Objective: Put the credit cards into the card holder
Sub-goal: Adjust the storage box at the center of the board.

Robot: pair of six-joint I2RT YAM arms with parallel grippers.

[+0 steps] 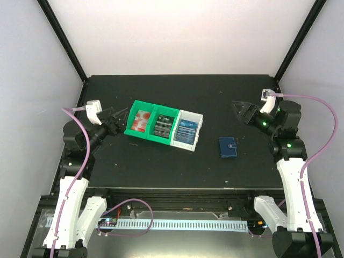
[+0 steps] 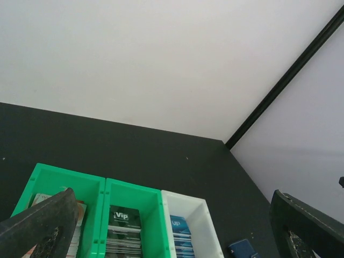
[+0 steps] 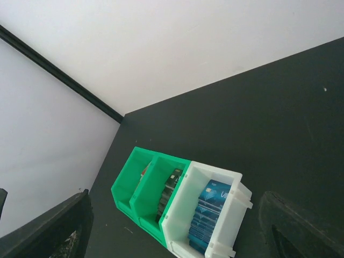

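Note:
Credit cards stand in three stacks inside a row of bins: red-and-white cards, dark cards and blue cards. The card holder, a small dark blue wallet, lies folded shut on the table to the right of the bins. My left gripper hangs open just left of the bins, holding nothing. My right gripper is open and holds nothing, up and to the right of the wallet. The left wrist view shows the dark cards, the blue cards and a corner of the card holder.
The green bin has two compartments and a white bin joins its right side. The black table ends at white walls with black corner posts. The right wrist view shows the bins from their white end.

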